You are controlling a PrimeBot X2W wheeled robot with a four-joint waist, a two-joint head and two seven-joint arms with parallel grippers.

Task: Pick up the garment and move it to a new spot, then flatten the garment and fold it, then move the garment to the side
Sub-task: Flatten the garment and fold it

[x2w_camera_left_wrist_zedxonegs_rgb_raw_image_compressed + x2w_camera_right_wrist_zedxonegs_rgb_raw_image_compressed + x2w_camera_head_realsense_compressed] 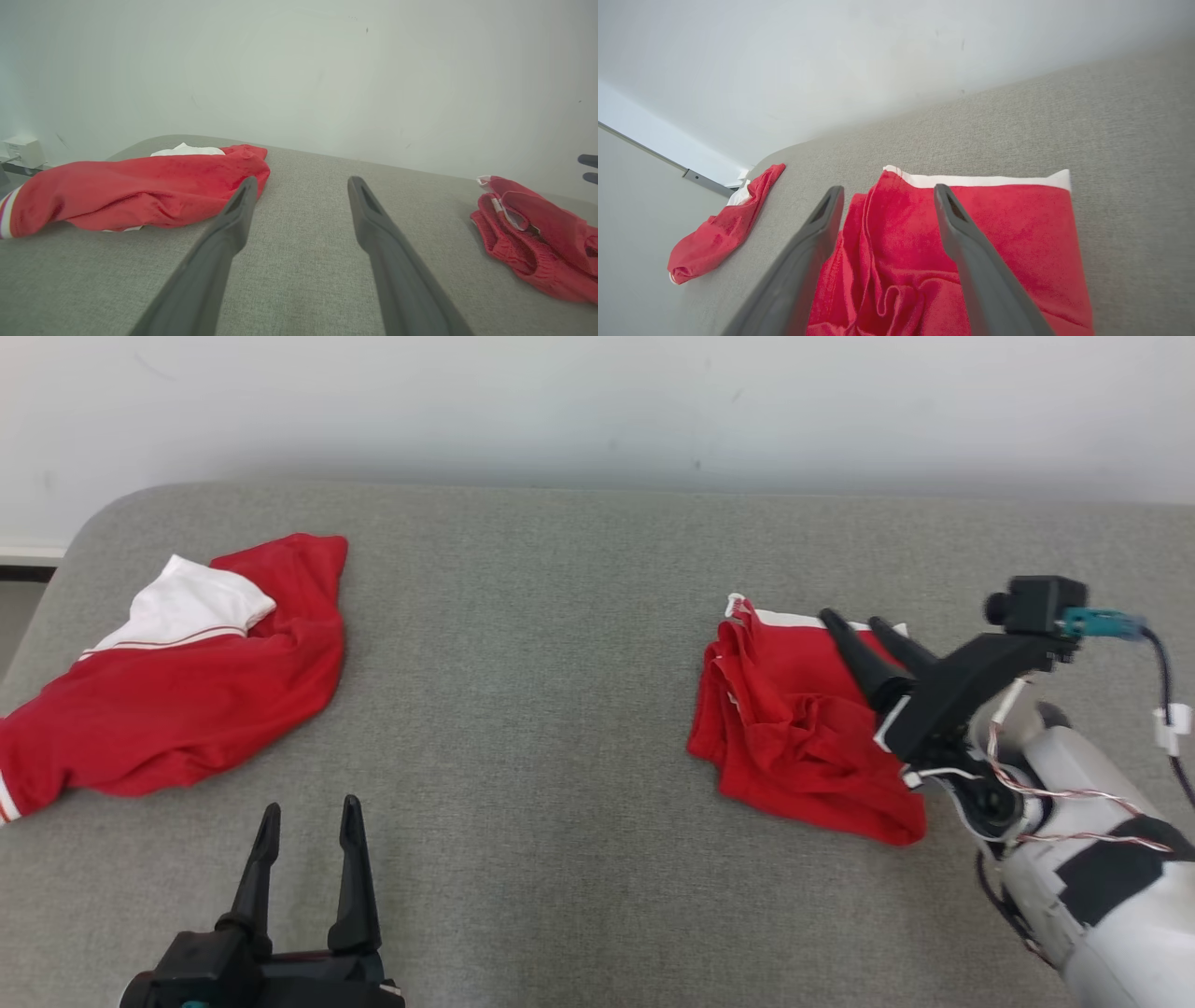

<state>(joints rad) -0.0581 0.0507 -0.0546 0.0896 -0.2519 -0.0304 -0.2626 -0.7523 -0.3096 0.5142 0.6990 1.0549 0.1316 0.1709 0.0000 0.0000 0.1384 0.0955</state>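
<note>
Garment (794,728), red and folded, lies at the right of the grey fabric surface (560,709) below a pale wall (597,401), right gripper (851,619) spread over it, left gripper (310,805) spread too, a red-and-white cloth (187,691) well apart at left

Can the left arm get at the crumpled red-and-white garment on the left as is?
Probably yes. The left gripper is open and holds nothing; the crumpled red-and-white garment lies just ahead and to its left on the grey padded surface, with nothing between them.
</note>
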